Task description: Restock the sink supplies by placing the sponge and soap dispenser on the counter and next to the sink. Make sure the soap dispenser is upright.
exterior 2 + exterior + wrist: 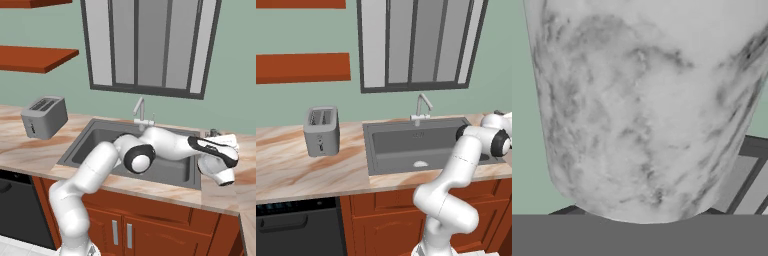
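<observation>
One moment logged, read left to right. At far left a grey toaster stood on the counter, well apart from the work. The sink lay at centre, its faucet at the back rim.

The arm reached across the front of the basin to the counter strip on the sink's right side. In the right base view the gripper hung low over that strip, just beside the basin's right edge.

In the hand view the soap dispenser sat very near the camera: a whitish, grey-marbled cylinder with wall and window frame behind it. Its base was cut off at the top of that view, so contact with the counter could not be confirmed. The fingertips were hidden, so I could not tell whether the fingers were parted, closed, or clamped on the bottle.

Judgement: placement step for the dispenser, close to the release.

Risks:
- If the base was not flat on the counter at release, the bottle could drop and topple, breaking the upright condition.
- A finger dragging on the wall during retreat could tip it.
- The spot lay close to the basin edge, so a nudge leftward could send it into the sink.
</observation>
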